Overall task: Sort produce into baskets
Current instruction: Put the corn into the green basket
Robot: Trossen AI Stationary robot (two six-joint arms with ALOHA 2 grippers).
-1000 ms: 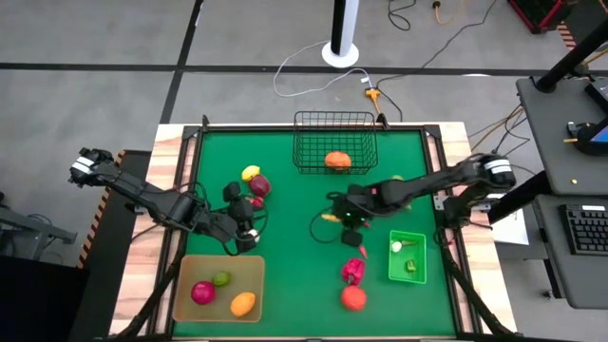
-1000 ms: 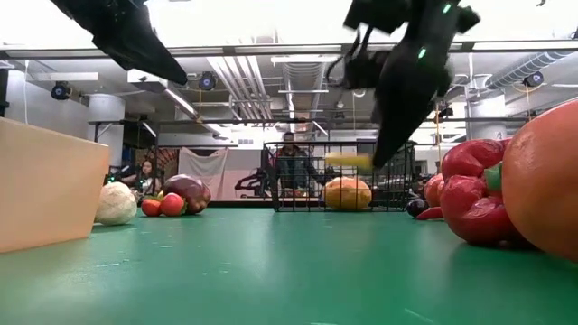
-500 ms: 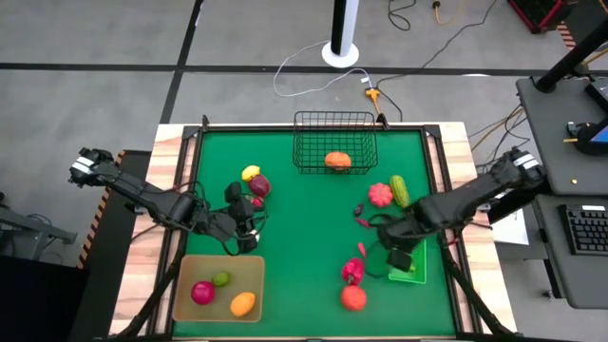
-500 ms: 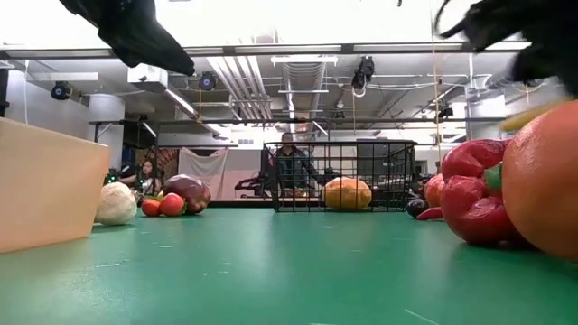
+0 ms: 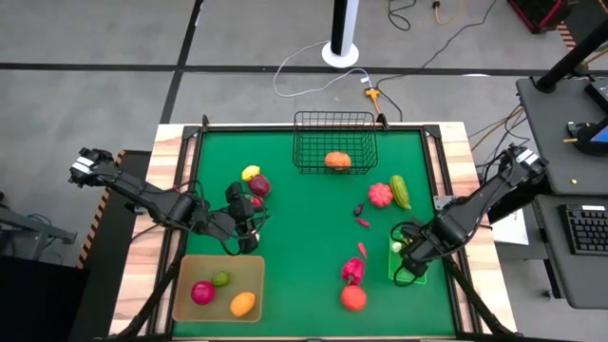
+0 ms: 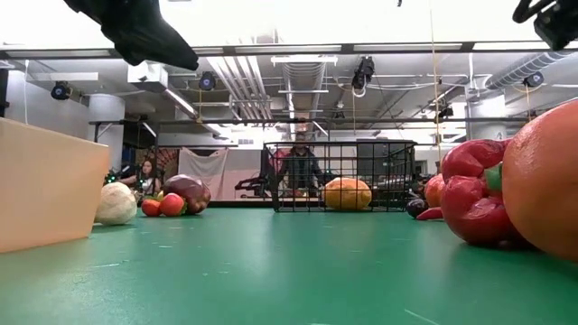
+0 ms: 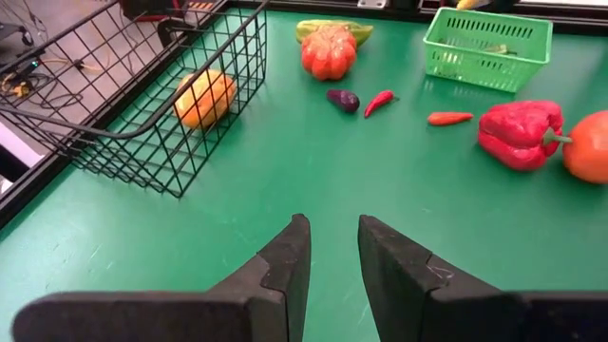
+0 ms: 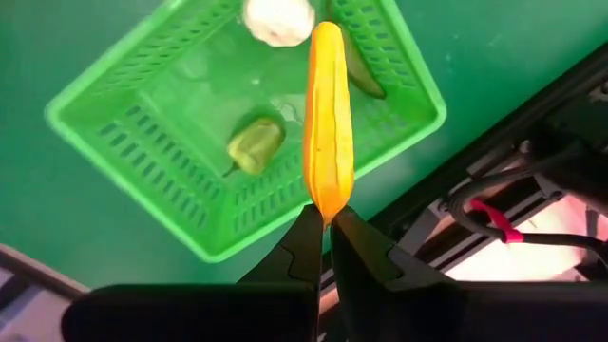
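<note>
A green-topped counter point(image 5: 304, 228) is framed by wooden rails, with grey floor and cables beyond it. Produce is scattered over it, and a black wire basket point(image 5: 333, 142) at the far edge already holds an orange pumpkin-like piece point(image 5: 336, 161). A tan tray point(image 5: 187, 294) near the left arm carries three pieces. The step in hand is judged to be a drop-off: the right gripper point(image 8: 323, 233) is held over the green plastic bin point(image 8: 123, 161), its jaws clenched on the tip of a long yellow-orange pepper point(image 8: 327, 114), which hangs above the bin's interior, where a white piece point(image 8: 277, 19) and a small green one point(image 8: 255, 142) already lie. The next move is expected to call for a slight lowering and a release, so that the pepper falls inside the walls rather than across the rim. The left gripper point(image 7: 328, 261) is parked above the counter near the tray, its jaws slightly parted and empty.
</note>
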